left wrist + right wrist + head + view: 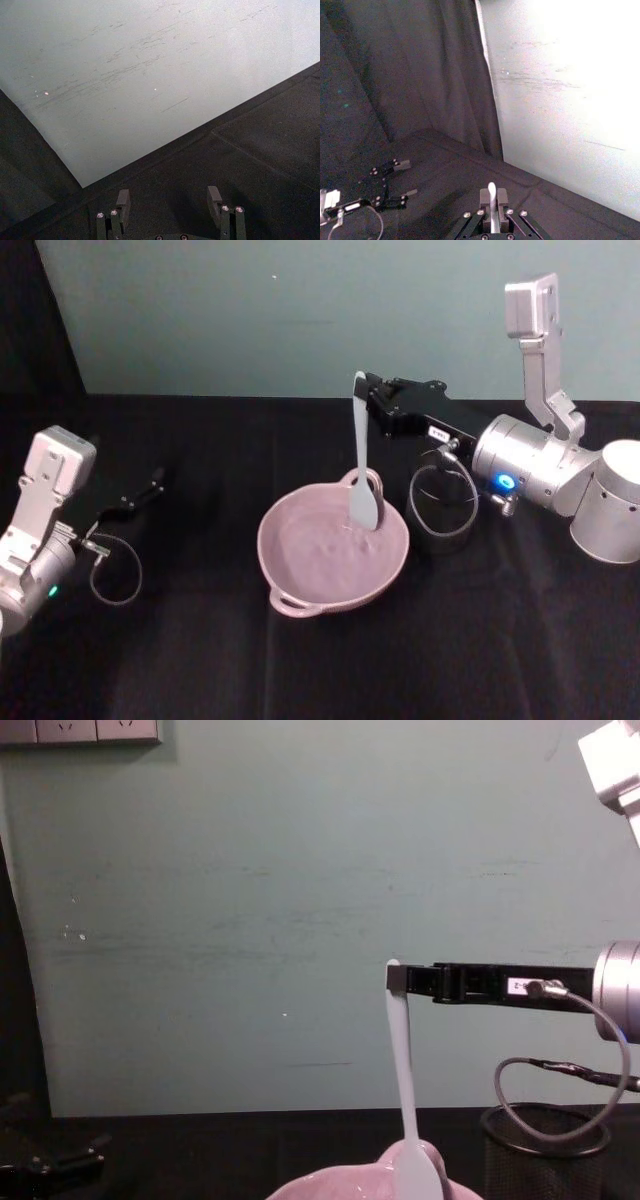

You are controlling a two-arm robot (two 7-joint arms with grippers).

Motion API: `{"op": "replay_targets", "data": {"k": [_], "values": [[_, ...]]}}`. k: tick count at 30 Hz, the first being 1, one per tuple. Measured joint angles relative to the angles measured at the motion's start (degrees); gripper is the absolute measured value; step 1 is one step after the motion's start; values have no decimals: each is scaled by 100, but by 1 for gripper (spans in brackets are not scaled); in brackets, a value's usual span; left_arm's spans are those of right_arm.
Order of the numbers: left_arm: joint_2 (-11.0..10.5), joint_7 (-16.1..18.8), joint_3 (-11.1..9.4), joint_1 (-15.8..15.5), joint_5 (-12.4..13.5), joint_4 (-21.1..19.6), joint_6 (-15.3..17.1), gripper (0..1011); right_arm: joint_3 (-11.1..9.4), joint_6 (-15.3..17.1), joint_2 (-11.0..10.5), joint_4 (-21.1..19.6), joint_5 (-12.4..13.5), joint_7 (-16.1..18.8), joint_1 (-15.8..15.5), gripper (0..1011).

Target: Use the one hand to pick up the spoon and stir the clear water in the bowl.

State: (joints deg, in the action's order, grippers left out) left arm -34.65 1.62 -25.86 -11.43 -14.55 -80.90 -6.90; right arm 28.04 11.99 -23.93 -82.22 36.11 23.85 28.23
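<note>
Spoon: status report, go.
Right gripper shut on spoon top, spoon hanging upright, wide end down in bowl. Left gripper open, parked far left. Mesh cup beside bowl, clear of spoon.

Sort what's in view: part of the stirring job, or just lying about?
In the job: right gripper, shut on the spoon, whose lower end hangs in the bowl.
Lying about: black mesh cup beside the bowl; left gripper, open, parked at the left.
</note>
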Motion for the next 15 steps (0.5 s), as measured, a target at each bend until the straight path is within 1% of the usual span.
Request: {"op": "replay_targets", "data": {"k": [3, 9, 12, 15], "values": [[0, 0, 0, 1, 0, 0, 0, 1011, -7, 66, -83, -190, -27, -21, -89, 86], [0, 0, 0, 0, 0, 0, 0, 1011, 19, 154, -175, -511, -52, -31, -248, 86], [0, 0, 0, 0, 0, 0, 0, 1011, 83, 195, -194, -656, -83, -30, -311, 86], [0, 0, 0, 0, 0, 0, 0, 1011, 198, 232, -170, -749, -110, -2, -362, 86]]}}
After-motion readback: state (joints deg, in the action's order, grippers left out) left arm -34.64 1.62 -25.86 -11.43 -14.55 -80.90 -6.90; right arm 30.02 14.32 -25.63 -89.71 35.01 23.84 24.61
